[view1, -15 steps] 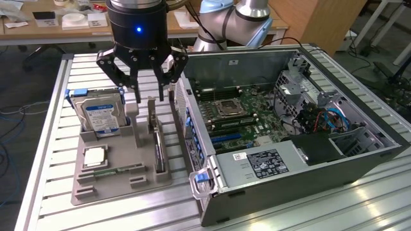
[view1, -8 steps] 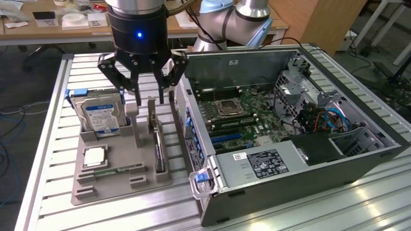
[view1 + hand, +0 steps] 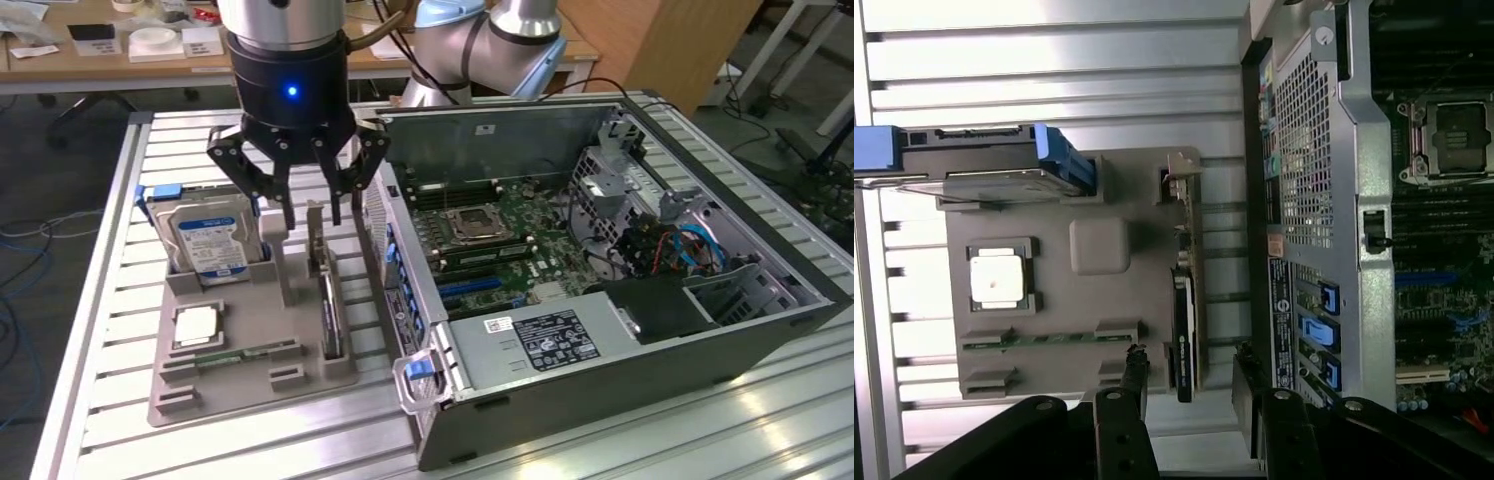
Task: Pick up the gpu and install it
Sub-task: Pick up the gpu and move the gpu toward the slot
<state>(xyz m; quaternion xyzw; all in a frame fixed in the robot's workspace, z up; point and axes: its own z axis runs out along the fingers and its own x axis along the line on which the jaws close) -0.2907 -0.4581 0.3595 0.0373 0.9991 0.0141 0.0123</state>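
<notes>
Beside the open computer case point(image 3: 601, 390), a grey tray point(image 3: 247, 375) holds the graphics card point(image 3: 327, 300) upright on its edge. The gripper point(image 3: 311, 220) hovers just above it, fingers spread. A good grab needs them straddling the card squarely.

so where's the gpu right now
The gpu stands on edge in the grey tray, just under the open hand; in the exterior view the hard drive is to its left and the computer case to its right.

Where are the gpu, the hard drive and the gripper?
gpu point(image 3: 328, 300), exterior view, its dark upper edge.
hard drive point(image 3: 211, 245), exterior view, its blue-white label.
gripper point(image 3: 310, 208), exterior view, midway between its fingertips.
</notes>
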